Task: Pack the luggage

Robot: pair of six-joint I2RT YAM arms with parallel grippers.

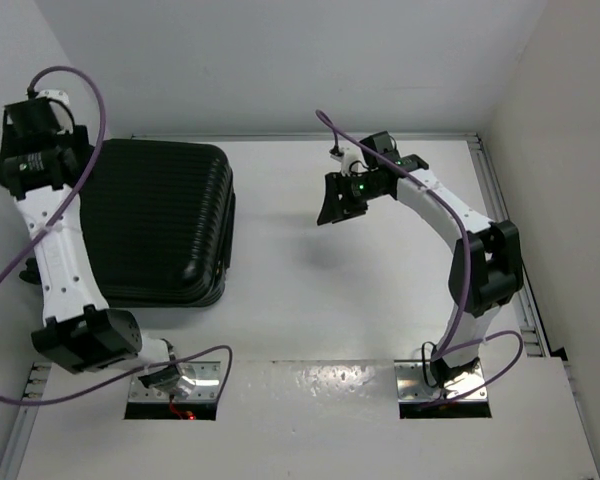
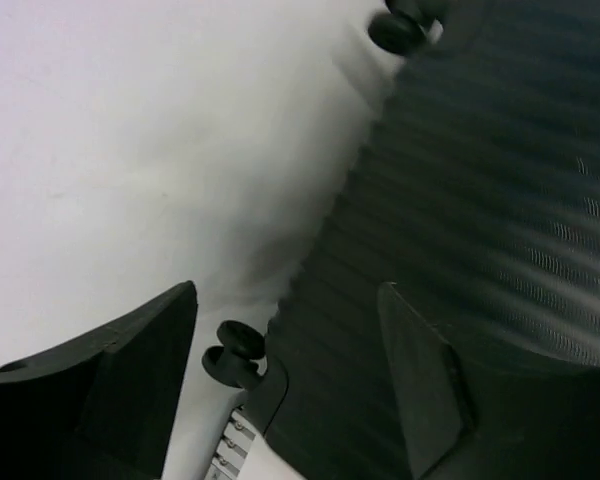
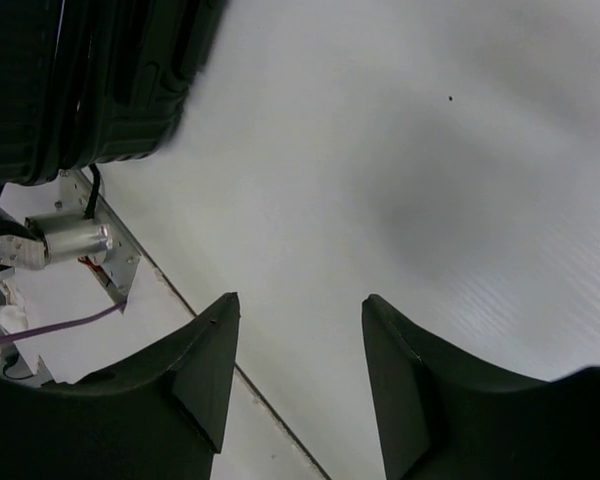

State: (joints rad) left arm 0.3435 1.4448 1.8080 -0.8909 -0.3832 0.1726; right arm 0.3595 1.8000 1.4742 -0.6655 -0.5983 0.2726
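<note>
One luggage [image 1: 155,220], closed, lying flat on the left side of the table [image 1: 380,300]; contents hidden. Two wheels [image 2: 230,352] show along one edge. Footprint is near square from above, so I cannot tell the long axis. My left gripper [image 2: 285,340] hangs over it, fingers apart, empty. My right gripper [image 3: 300,330] is over the table, fingers apart, empty.

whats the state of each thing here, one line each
luggage: closed, lying flat on the table, ribbed shell up
left tool: open, nothing gripped, over the luggage's wheeled edge
right tool: open, empty, in the air over the table, away from the luggage
</note>
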